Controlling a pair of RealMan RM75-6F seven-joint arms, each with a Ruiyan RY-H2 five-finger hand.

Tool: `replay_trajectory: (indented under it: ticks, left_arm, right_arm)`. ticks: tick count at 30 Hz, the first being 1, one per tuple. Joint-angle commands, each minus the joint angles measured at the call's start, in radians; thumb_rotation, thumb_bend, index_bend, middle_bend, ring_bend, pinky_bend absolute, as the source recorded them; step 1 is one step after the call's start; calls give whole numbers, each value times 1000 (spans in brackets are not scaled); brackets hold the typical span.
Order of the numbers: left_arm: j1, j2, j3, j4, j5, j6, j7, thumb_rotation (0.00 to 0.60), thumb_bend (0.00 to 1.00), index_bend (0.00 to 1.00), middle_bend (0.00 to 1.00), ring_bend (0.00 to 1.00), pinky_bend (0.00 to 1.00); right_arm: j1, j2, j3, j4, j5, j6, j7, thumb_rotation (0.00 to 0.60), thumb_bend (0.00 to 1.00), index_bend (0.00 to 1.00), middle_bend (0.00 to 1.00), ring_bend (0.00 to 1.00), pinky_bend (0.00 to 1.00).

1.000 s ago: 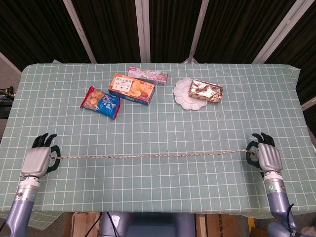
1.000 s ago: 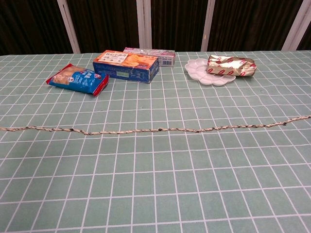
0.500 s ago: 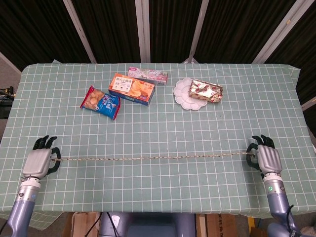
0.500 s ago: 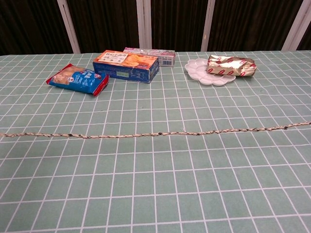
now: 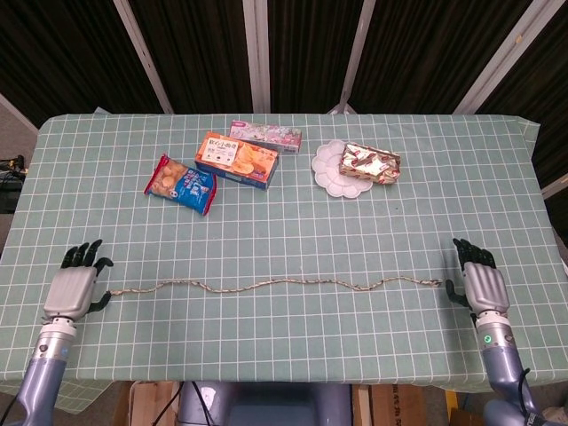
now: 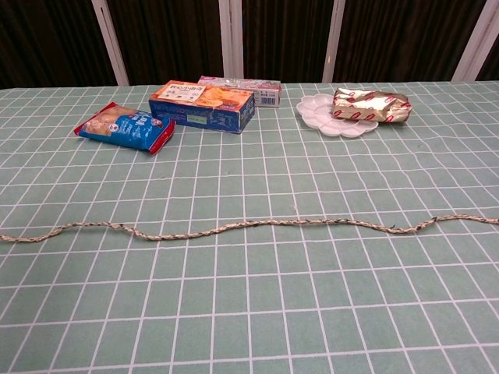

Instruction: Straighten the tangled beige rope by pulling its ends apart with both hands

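Head view: one beige braided rope (image 5: 275,285) lies slack in shallow waves across the near part of the green checked surface (image 5: 284,222), running left to right between two grey robot hands. Left hand (image 5: 75,286), at the near left edge, has its dark fingers spread apart and holds nothing; the rope's left end lies just beside it. Right hand (image 5: 479,286), at the near right edge, is likewise spread and holds nothing, with the rope's right end just beside it. Farther back sit five other items: one blue snack bag (image 5: 181,185) at left, one orange biscuit box (image 5: 237,160) near it, one pink flat box (image 5: 264,135) behind that, and one white flower-shaped plate (image 5: 330,169) bearing one gold-and-red wrapped packet (image 5: 370,164). Chest view shows the same single rope (image 6: 249,226) spanning the frame; neither hand appears there.
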Motion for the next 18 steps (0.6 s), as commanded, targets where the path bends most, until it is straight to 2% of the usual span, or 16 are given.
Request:
replay_trajectory:
  ticks: [1, 4, 7, 10, 14, 17, 18]
  left_arm:
    - [1, 35, -10, -22, -19, 8, 16, 600, 273, 215, 0, 0, 0]
    - [13, 79, -18, -67, -30, 19, 0, 600, 215, 142, 0, 0, 0]
    - [36, 132, -20, -134, -17, 40, -54, 600, 191, 131, 0, 0, 0]
    - [73, 175, -1, -173, 66, 89, -130, 600, 181, 121, 0, 0, 0]
    - [136, 203, 57, -150, 224, 178, -212, 600, 166, 102, 0, 0, 0]
    - [195, 215, 102, -89, 374, 298, -273, 600, 159, 86, 0, 0, 0]
    - [207, 216, 108, -73, 408, 327, -305, 600, 157, 81, 0, 0, 0]
  right_arm:
    - [-1, 16, 4, -18, 19, 6, -20, 600, 538, 0, 0, 0, 0]
    - [-6, 33, 7, -40, 30, 21, -34, 600, 521, 0, 0, 0, 0]
    - [-17, 54, 11, -87, 22, 41, -22, 600, 485, 0, 0, 0, 0]
    - [-39, 82, 2, -138, -45, 81, 13, 600, 478, 0, 0, 0, 0]
    - [-84, 114, -48, -146, -272, 200, 76, 600, 477, 0, 0, 0, 0]
    - [-149, 145, -134, -109, -511, 357, 112, 600, 477, 0, 0, 0, 0]
    - [-164, 153, -152, -102, -545, 380, 132, 600, 477, 0, 0, 0, 0]
